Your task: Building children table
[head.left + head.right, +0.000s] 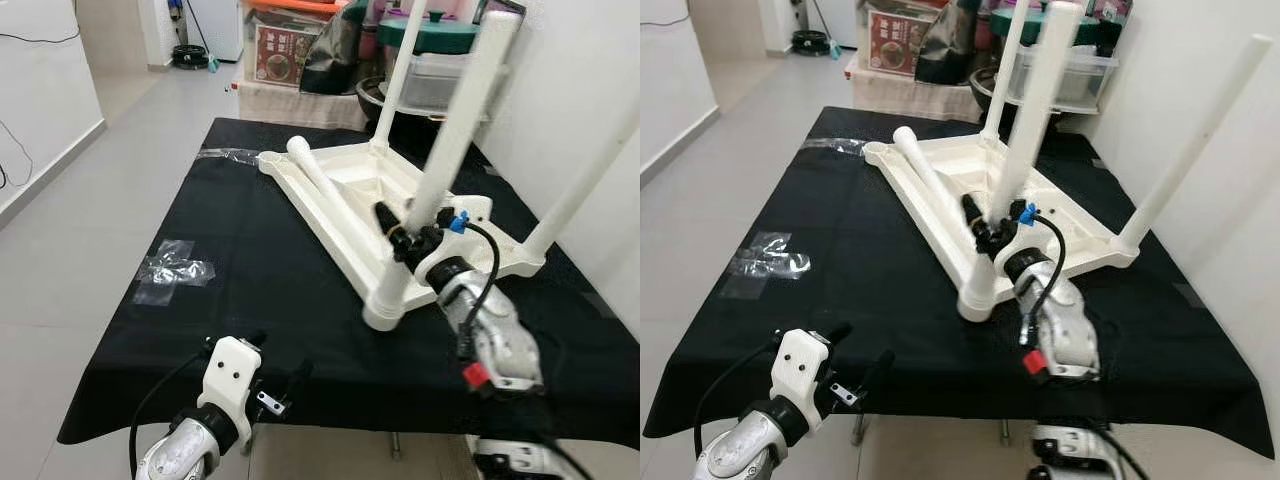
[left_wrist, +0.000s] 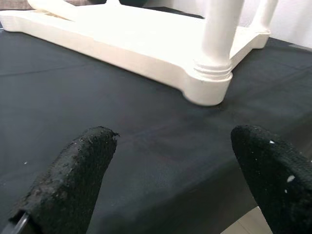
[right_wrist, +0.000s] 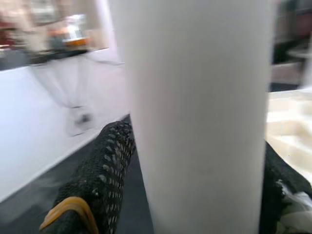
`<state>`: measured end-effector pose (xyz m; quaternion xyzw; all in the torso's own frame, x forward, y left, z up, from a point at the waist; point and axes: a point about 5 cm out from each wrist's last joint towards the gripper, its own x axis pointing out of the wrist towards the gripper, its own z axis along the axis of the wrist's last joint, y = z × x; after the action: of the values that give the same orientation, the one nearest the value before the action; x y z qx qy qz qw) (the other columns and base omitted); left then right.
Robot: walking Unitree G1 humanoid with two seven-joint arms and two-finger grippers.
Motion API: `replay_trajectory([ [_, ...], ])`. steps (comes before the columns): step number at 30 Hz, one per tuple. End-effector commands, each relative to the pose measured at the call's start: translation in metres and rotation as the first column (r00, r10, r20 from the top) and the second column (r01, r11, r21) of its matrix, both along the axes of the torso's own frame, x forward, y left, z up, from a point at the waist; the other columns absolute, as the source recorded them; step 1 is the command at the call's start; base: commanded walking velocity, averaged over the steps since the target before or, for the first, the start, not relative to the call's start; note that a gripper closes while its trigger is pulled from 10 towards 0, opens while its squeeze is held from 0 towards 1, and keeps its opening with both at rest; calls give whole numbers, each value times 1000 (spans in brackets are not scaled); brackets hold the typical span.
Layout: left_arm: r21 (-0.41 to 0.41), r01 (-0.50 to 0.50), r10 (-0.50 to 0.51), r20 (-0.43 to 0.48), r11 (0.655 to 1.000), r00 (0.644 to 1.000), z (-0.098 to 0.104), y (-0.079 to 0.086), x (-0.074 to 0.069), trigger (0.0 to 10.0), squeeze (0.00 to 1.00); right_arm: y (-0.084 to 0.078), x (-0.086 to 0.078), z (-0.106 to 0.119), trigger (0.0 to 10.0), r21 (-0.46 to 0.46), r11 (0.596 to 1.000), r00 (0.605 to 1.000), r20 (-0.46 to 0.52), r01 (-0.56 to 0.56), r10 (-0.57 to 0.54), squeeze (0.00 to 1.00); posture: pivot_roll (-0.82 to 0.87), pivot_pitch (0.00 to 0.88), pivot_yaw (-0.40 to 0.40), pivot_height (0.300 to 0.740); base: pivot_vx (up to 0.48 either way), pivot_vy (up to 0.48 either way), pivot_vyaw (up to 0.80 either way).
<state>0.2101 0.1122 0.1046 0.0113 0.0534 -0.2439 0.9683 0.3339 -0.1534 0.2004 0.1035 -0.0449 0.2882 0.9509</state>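
The white children's table (image 1: 370, 190) is lying upside down on the black-covered worktop (image 1: 250, 300), three legs standing up and a loose leg (image 1: 325, 180) resting across its underside. The right hand (image 1: 412, 232) is clamping its fingers around the nearest upright leg (image 1: 455, 130). The left hand (image 1: 275, 385) is resting at the worktop's near edge, fingers apart, holding nothing

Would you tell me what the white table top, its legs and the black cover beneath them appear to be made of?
The table top and legs look like moulded plastic, off-white with a smooth, faintly glossy finish; rounded sockets and ribbing suggest moulding. The black cover looks like matte woven fabric, draping over the edge. The right gripper clasps one leg.
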Motion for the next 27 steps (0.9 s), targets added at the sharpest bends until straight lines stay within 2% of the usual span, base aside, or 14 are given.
replay_trajectory([
  [1, -8, 2, -2, -20, 1000, 1000, -4, -1, 0, 10000, 0, 9, -8, -4, 10000, -7, 979, 978, -37, -206, 205, 0, 115, 0, -141, 740, 0, 0, 0],
  [3, -8, 2, -2, -20, 1000, 1000, -4, -1, 0, 10000, 0, 9, -8, -4, 10000, -7, 979, 978, -37, -206, 205, 0, 115, 0, -141, 740, 0, 0, 0],
  [5, -7, 2, -2, -19, 1000, 1000, -4, -2, 0, 10000, 0, 12, -16, -7, 10000, -18, 915, 913, -77, -402, 400, 0, 117, 0, -141, 740, 0, 0, 0],
  [7, -7, 2, -2, -19, 1000, 1000, -4, -2, 0, 10000, 0, 12, -16, -7, 10000, -18, 915, 913, -77, -402, 400, 0, 117, 0, -141, 740, 0, 0, 0],
  [8, -7, 2, -2, -19, 1000, 1000, -4, -2, 0, 10000, 0, 15, -22, -9, 10000, -26, 862, 860, -89, -507, 503, 0, 121, 0, -146, 740, 0, 0, 0],
  [9, -7, 2, -2, -19, 1000, 1000, -4, -2, 0, 10000, 0, 15, -22, -9, 10000, -26, 862, 860, -89, -507, 503, 0, 121, 0, -146, 740, 0, 0, 0],
  [10, -7, 3, -3, -20, 1000, 1000, -5, -2, 0, 10000, 0, 18, -24, -12, 10000, -58, 819, 820, -92, -571, 565, 0, 125, 0, -151, 740, 0, 0, 0],
  [15, -7, 2, -2, -20, 1000, 1000, -6, -3, -1, 10000, 0, 31, -7, -11, 10000, -118, 832, 840, -59, -542, 539, 0, 128, 0, -155, 740, 0, 0, 0],
  [16, -7, 2, -2, -21, 1000, 1000, -6, -3, -2, 10000, 0, 34, -2, -9, 4039, -111, 852, 859, -42, -511, 510, 0, 128, 0, -152, 740, 0, 0, 0],
  [17, -7, 2, -2, -21, 1000, 1000, -6, -3, -2, 10000, 0, 34, -2, -9, 4039, -111, 852, 859, -42, -511, 510, 0, 128, 0, -152, 740, 0, 0, 0],
  [18, -7, 4, -4, -21, 1000, 1000, -6, -3, -2, 10000, 0, 36, 3, -9, 0, -116, 883, 890, -29, -455, 455, 0, 128, 0, -152, 740, 0, 0, 0],
  [24, -8, 7, -7, -24, 1000, 1000, -7, -3, -3, 10000, 0, 35, 6, -16, 0, -137, 934, 943, -27, -331, 330, 0, 124, 0, -149, 740, 0, 0, 0],
  [26, -8, 8, -8, -24, 1000, 1000, -7, -3, -2, 10000, 0, 29, 6, -26, 0, -130, 979, 986, -58, -160, 154, 0, 121, 0, -151, 740, 0, 0, 0],
  [27, -8, 8, -8, -24, 1000, 1000, -7, -3, -2, 10000, 0, 29, 6, -26, 0, -130, 979, 986, -58, -160, 154, 0, 121, 0, -151, 740, 0, 0, 0],
])
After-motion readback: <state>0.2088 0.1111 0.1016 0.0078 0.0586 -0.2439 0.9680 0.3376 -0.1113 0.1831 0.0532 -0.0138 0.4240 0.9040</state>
